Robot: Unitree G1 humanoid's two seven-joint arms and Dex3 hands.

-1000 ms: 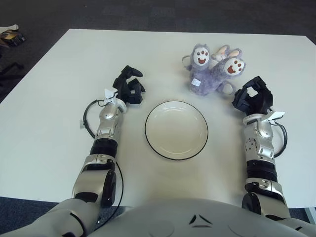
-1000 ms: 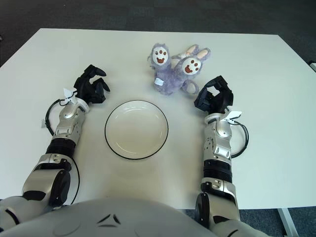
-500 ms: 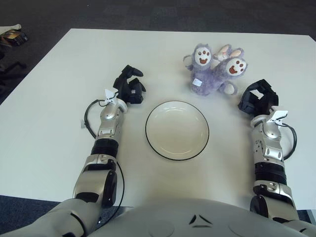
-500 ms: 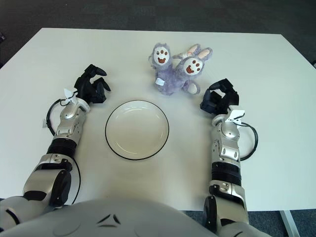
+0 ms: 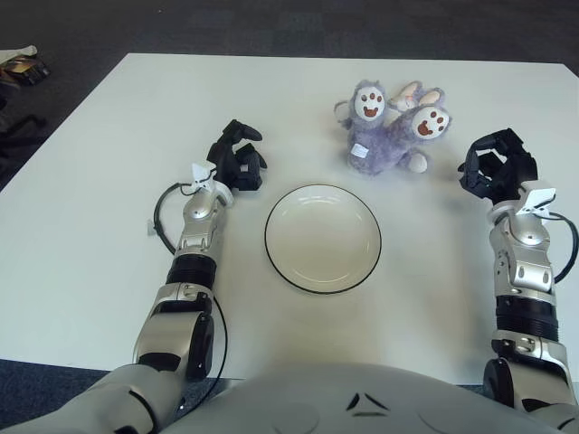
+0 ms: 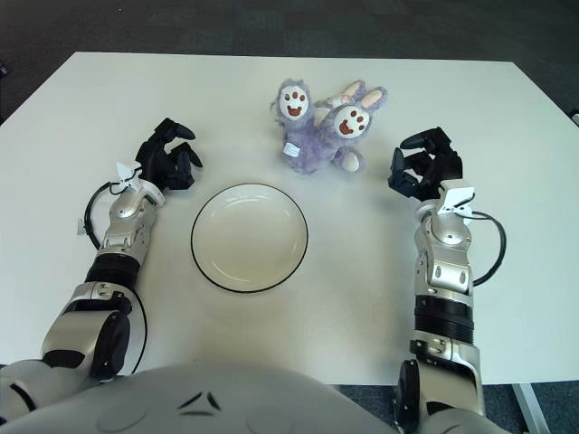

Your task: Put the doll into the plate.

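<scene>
A: Status on the doll?

B: You've got the doll point(image 5: 391, 133) lying on the table point(image 5: 109, 154), behind the plate point(image 5: 323, 238) and a bit toward the robot's right. Not in the plate, not touching it. It's purple and fuzzy, with 2 white paw pads facing up and pink-lined ears behind them. The face is hidden, so you can't tell which way the head points.

A: Plate?

B: White with a dark rim, sitting between the 2 arms, nothing in it.

A: Hands?

B: Right hand point(image 6: 425, 172) is to the right of the doll, near it but apart. Its fingers point(image 6: 418, 140) are curled in and grip nothing. Whether it touches the table, you can't tell from above.
Left hand point(image 5: 237, 161) is left of the plate's far edge, well away from the doll. Its fingers are curled in and it holds nothing.

A: Anything cut off?

B: In the left eye view the right forearm runs close to the frame's right edge. The table's near edge is hidden by the robot's torso. A dark object point(image 5: 20, 65) on the floor at far left is cropped, so you can't identify it.
</scene>
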